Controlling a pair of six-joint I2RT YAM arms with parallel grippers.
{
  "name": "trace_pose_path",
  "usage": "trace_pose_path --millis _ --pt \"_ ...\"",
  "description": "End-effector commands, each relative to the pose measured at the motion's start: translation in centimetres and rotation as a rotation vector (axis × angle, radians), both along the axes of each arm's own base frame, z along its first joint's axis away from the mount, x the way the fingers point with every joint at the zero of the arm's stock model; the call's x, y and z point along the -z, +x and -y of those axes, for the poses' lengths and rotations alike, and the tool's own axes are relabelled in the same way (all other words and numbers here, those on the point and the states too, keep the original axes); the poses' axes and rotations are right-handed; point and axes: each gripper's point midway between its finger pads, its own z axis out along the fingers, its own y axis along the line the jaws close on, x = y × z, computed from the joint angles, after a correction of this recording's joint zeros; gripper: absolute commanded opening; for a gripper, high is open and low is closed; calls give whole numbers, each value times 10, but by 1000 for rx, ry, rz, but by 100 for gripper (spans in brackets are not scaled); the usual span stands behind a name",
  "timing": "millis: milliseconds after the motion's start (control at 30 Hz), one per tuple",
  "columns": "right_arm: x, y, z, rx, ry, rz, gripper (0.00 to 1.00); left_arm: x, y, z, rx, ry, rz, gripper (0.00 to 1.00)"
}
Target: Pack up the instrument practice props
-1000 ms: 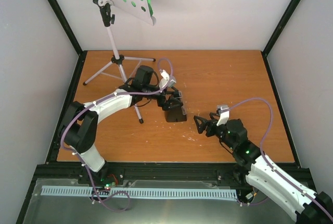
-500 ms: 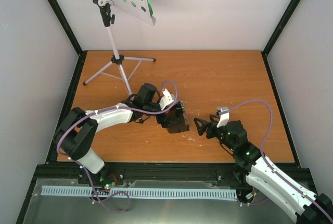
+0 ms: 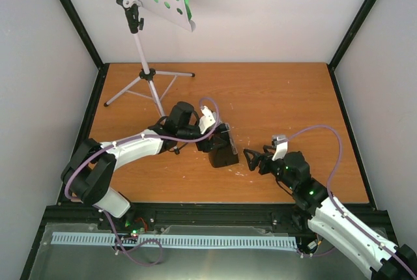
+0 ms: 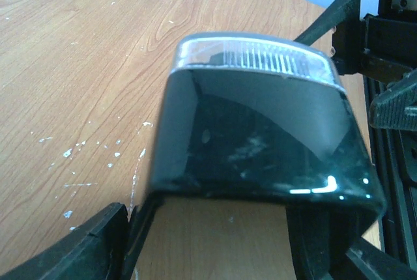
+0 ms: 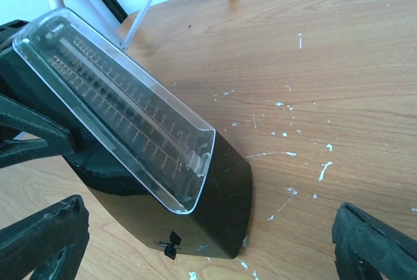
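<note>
The left arm stretches low across the table (image 3: pixel 287 98), its left gripper (image 3: pixel 219 139) straddling the metronome (image 3: pixel 223 155) mid-table; whether it pinches yet, I can't tell. The right gripper (image 3: pixel 251 158) sits just beside the metronome, facing it, spread wide and holding nothing.

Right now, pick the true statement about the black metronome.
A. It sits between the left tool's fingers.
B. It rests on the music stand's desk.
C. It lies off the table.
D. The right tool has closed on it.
A: the left wrist view shows the metronome framed by the left tool on both sides, while the right tool stands open beside it without touching.
</note>
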Motion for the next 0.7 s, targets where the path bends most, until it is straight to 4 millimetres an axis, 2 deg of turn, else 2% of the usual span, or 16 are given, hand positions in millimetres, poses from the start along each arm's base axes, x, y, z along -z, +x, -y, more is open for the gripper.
trace_pose_path --millis 0,133,200,333,400,533,667 --pt "0 -2 2 4 1 -26 100 -21 7 5 -47 -31 -27 54" --pt "5 -8 -6 -53 -6 -61 100 -28 23 -3 -138 -29 -103 43" --pt "8 -11 -12 -89 3 -82 100 -25 31 -10 -174 -28 -165 41" --pt "19 -10 -22 -106 0 -131 94 -16 47 -22 -204 -41 -310 41" --pt "23 -8 -27 -98 -20 -147 92 -16 54 -25 -217 -43 -330 41" --pt "18 -5 -51 -97 -100 -129 92 -12 64 -32 -244 -37 -346 41" --pt "22 -2 -74 -78 -208 -118 94 -5 65 -33 -249 -27 -375 41"
